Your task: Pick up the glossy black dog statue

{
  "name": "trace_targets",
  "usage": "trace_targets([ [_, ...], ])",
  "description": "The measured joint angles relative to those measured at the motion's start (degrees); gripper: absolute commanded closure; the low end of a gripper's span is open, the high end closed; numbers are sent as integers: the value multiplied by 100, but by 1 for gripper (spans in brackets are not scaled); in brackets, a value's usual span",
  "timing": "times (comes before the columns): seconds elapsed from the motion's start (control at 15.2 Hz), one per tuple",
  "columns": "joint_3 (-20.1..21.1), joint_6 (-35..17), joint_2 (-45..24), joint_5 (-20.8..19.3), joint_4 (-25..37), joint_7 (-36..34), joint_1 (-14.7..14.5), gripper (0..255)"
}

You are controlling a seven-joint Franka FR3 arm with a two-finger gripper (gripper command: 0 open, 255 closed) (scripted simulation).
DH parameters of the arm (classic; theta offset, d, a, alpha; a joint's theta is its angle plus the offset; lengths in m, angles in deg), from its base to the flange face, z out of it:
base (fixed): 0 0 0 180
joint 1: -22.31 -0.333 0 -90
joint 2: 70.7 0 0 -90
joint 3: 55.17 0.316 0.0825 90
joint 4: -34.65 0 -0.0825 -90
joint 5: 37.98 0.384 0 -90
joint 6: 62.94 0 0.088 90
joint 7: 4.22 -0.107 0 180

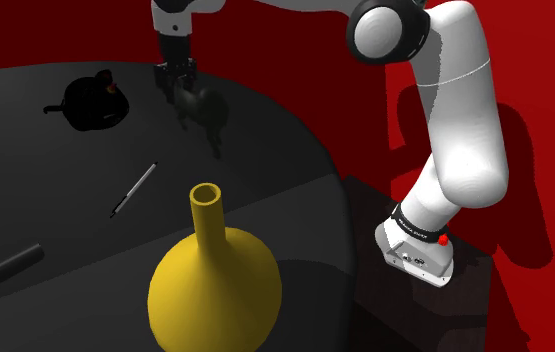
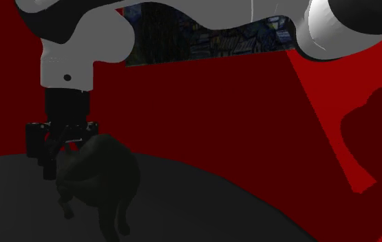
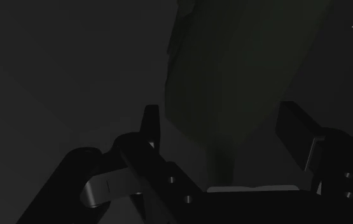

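- We see the dog, a dark glossy figure, on the far side of the round dark tabletop. It is well beyond the yellow vase, which stands at the near edge.
- The claw hangs from the white arm at the end of the dog farther from the vase.
- In the wrist view the claw's two fingers stand apart with the dog's body between them. One finger meets its flank and the other sits just beside it, so we cannot tell whether they clamp it.
- In the second exterior view the claw overlaps the dog's upper end. We cannot tell whether its legs touch the tabletop.
- A thin pen lies just beyond the vase, on the shoulder view's left.
- A black teapot sits farther beyond the vase than the pen.
- A dark rod lies to the vase's left in the shoulder view.
- The stand is to the vase's right there, against a red wall.
- A black band near the arm's foot carries pale lettering too small for us to read.
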Motion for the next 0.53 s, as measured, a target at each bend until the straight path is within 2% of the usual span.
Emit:
trace_targets([
  [0.53, 5, 632, -74, -16, 713, -81, -12, 255],
])
